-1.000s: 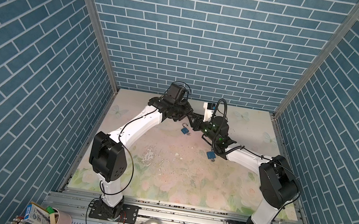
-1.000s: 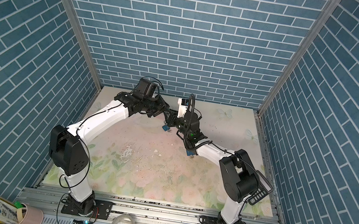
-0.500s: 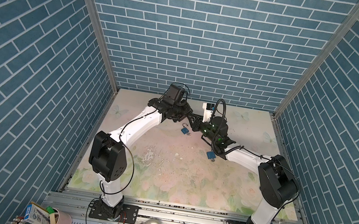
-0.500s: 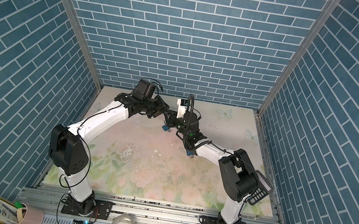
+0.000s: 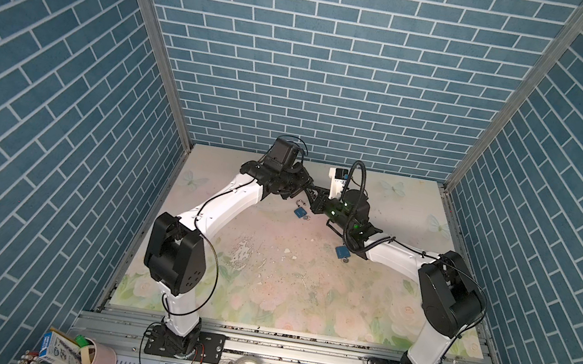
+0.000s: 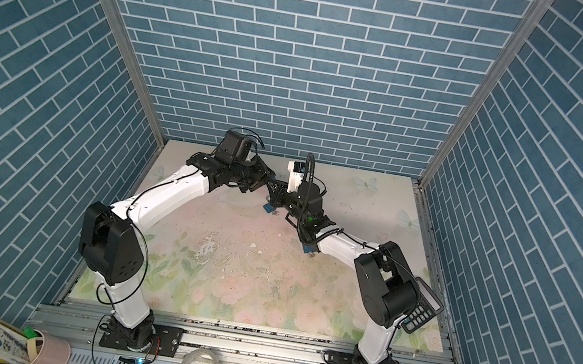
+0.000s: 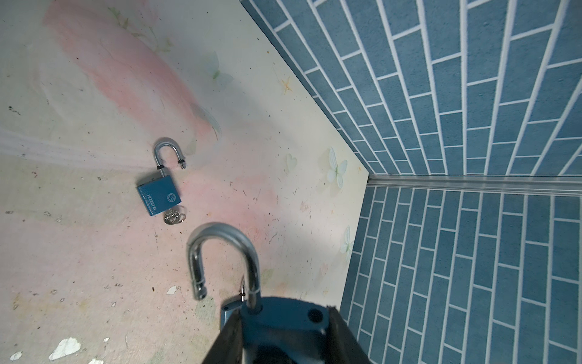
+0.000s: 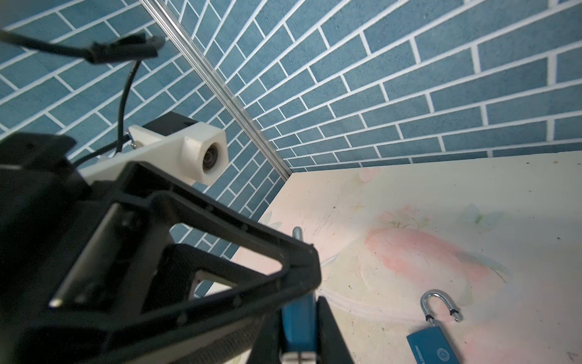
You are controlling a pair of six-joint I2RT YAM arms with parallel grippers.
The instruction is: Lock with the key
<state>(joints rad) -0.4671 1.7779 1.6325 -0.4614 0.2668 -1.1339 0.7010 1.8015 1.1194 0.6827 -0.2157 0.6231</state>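
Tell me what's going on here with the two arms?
The left pincer is shut on a blue padlock, held above the table with its shackle open. The right pincer is right up against that padlock from the opposite side; it now grips it too. A second padlock lies open on the table with a key in it, and a third padlock sits partly under the right arm. The held padlock is not locked yet.

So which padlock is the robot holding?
Look to the back of the flowery table, just before the brick wall. There the left gripper clamps a blue padlock, shackle swung open. Its twins, the middle padlock and the padlock by the right arm, lie flat on the table; it alone is in the air.
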